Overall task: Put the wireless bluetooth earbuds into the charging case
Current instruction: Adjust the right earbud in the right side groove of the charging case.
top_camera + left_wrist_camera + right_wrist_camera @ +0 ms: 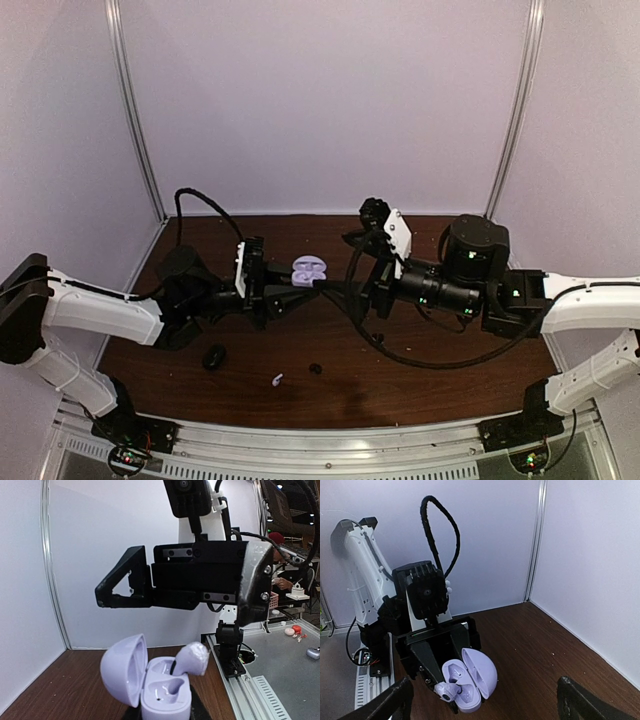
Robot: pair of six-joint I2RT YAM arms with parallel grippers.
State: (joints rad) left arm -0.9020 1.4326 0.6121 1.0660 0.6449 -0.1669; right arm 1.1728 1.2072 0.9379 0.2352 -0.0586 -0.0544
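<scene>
My left gripper (298, 281) is shut on an open lavender charging case (308, 270) and holds it above the table. In the left wrist view the case (165, 695) has its lid swung left. A lavender earbud (192, 658) sticks out of the far slot, tilted and only partly in. The near slot is empty. My right gripper (487, 702) is open wide and empty, a little apart from the case (470, 677) and earbud (445, 691). A small white earbud (277, 380) and a small black earbud (316, 368) lie on the table near the front.
A larger dark rounded object (214, 356) lies on the brown table (420, 385) front left. White walls enclose the back and sides. A metal rail (320, 445) runs along the near edge. The right arm's cable (400, 360) loops over the table.
</scene>
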